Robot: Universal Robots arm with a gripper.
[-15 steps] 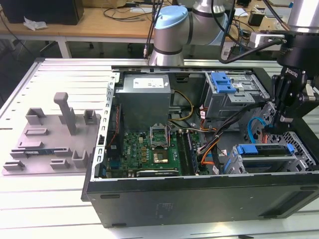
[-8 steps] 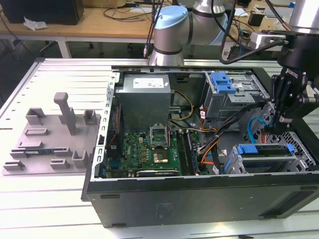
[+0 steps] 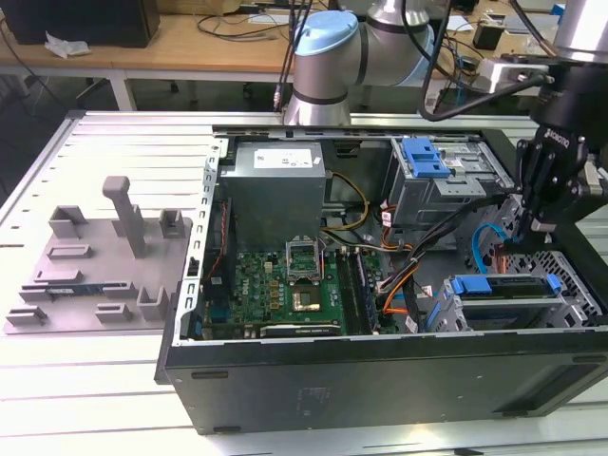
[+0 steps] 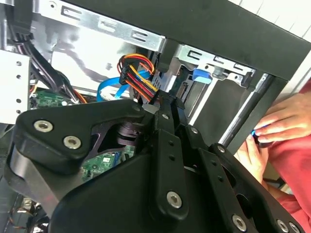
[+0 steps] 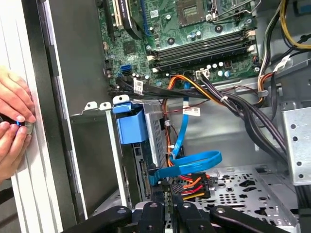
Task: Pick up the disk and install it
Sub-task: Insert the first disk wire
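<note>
The disk (image 3: 503, 287) lies flat in the drive cage at the case's corner nearest the exterior view's right, framed by blue carrier rails. In the first wrist view the disk (image 5: 156, 130) shows edge-on behind its blue latch tab (image 5: 130, 124). My gripper (image 3: 532, 228) hangs just above the cage's back end, apart from the disk. Its fingers stand close together and shut in both wrist views, gripper (image 5: 170, 208) and gripper (image 4: 170, 104). The tips sit right at a black connector (image 5: 190, 187) with red, orange and yellow wires. A blue flat cable (image 5: 194, 162) loops beside it.
The open computer case (image 3: 285, 380) holds a green motherboard (image 3: 285, 285), a grey power supply box (image 3: 275, 190) and a second blue-tabbed bay (image 3: 423, 157). A person's hands (image 5: 12, 121) rest outside the case wall. A grey fixture plate (image 3: 95, 256) lies towards the exterior view's left.
</note>
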